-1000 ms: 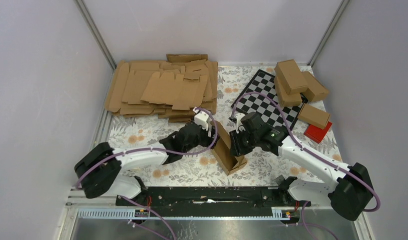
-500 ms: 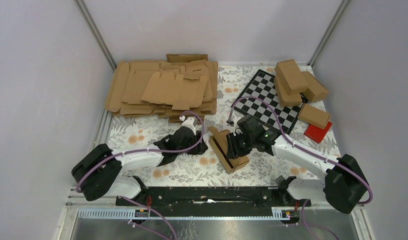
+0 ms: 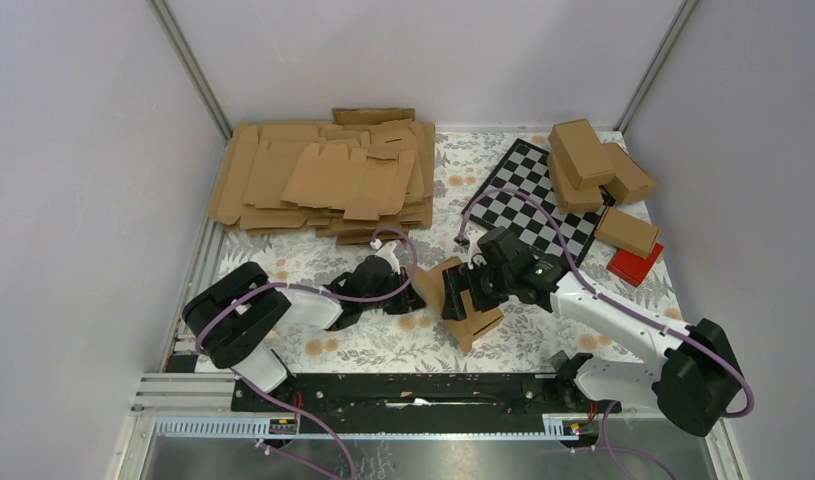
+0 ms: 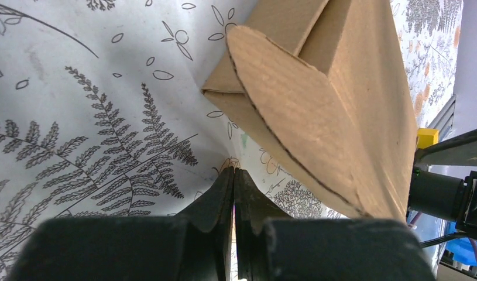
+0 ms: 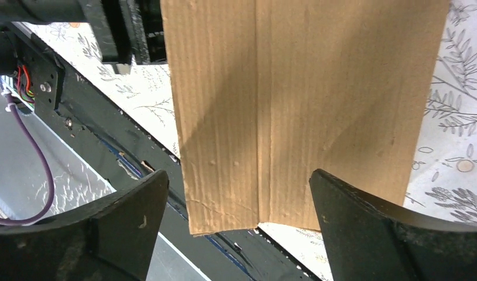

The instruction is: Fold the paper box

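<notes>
The paper box [image 3: 478, 318] is a brown, partly folded carton lying on the flowered cloth in front of the arms. Its rounded end flap [image 4: 282, 111] sticks out toward the left arm. My left gripper [image 3: 403, 297] sits low on the cloth just left of that flap, shut with nothing between its fingertips [image 4: 234, 172]. My right gripper [image 3: 468, 290] hangs over the box from the right, open wide. In the right wrist view the box [image 5: 294, 88] lies beyond the two spread fingers [image 5: 136, 205], which stand to either side of it without clamping it.
A heap of flat brown blanks [image 3: 323, 175] fills the back left. A checkerboard mat [image 3: 543, 195], several finished cartons [image 3: 593, 160] and a red block [image 3: 635, 264] sit at the back right. The black base rail [image 3: 413, 390] runs along the near edge.
The right gripper has opened wide and let go of the box. The left gripper has shut and slid down to the cloth beside the box's flap. The box has tipped slightly to the right.
</notes>
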Robot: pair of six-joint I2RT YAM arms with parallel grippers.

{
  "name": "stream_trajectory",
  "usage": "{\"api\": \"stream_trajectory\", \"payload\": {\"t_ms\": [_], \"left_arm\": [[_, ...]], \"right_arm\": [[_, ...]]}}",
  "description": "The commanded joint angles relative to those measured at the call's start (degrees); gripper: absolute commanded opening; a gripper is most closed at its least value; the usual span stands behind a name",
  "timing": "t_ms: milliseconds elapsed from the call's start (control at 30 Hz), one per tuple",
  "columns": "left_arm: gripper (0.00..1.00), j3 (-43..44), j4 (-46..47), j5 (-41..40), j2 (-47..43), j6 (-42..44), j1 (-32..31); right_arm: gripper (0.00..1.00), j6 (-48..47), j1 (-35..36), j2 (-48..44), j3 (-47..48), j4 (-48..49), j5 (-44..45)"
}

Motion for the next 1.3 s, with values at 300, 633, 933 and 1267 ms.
{"api": "stream_trajectory", "payload": {"t_ms": [300, 633, 933, 1267], "left_arm": [[0.02, 1.3, 3.0, 0.4, -0.2, -0.2, 0.0], [0.0, 0.9, 4.6, 0.8, 0.1, -0.9, -0.3], [0.0, 1.5, 6.2, 1.9, 1.6, -1.1, -0.3], [0.0, 3.3, 9.7, 5.4, 4.7, -1.9, -0.2]], "right_arm": [[1.0, -2.6, 0.2, 0.2, 9.5, -8.3, 20.1], [0.67, -0.4, -11.5, 4.9, 1.9, 2.2, 7.7], [0.47, 1.4, -17.2, 5.2, -2.5, 6.5, -0.7], [0.26, 5.6, -21.2, 6.7, -7.7, 14.0, -7.8]]}}
